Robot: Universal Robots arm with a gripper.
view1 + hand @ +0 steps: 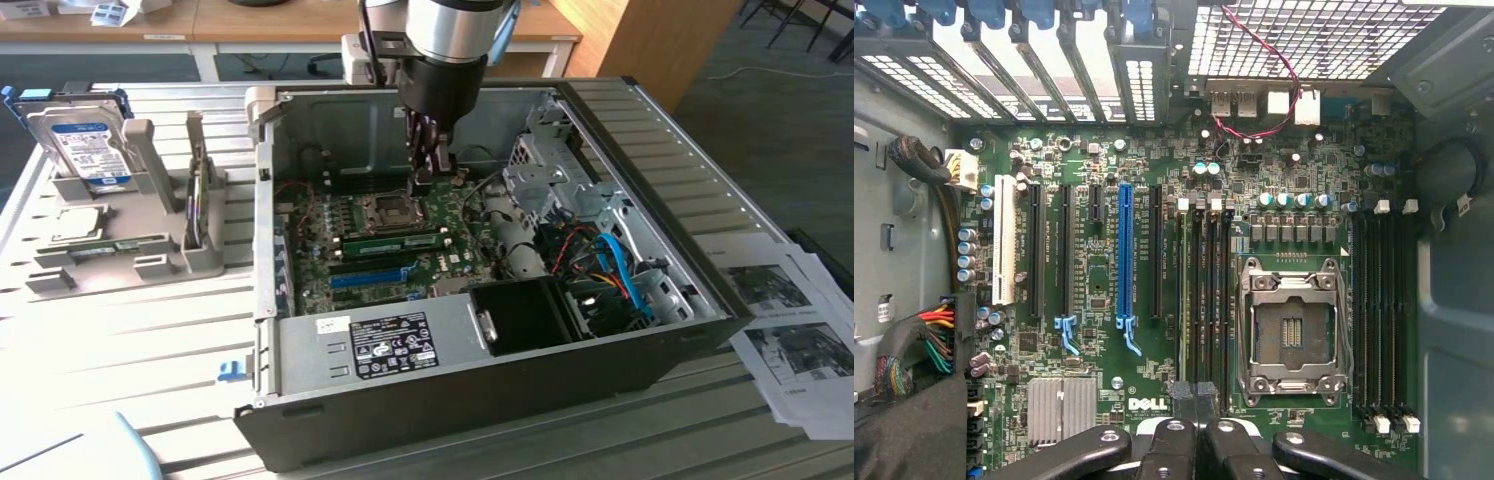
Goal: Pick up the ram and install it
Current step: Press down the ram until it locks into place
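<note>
The ram (394, 243) is a long green stick standing in a memory slot of the motherboard, just in front of the processor socket (396, 208) in the exterior view. In the wrist view it shows edge-on as a thin green line (1183, 300) beside the black memory slots (1211, 300). My gripper (424, 176) hangs inside the open case (694, 300), a little above the board and behind the socket, apart from the ram. Its dark fingertips (1192, 398) are pressed together, shut, with nothing between them.
On the exterior view's left, a grey holder (160, 262) carries a silver hard drive (83, 140) and a square processor chip (74, 222). Inside the case are the power supply (387, 340), a black shroud (527, 315) and blue cables (621, 270). Printed papers (787, 320) lie on the right.
</note>
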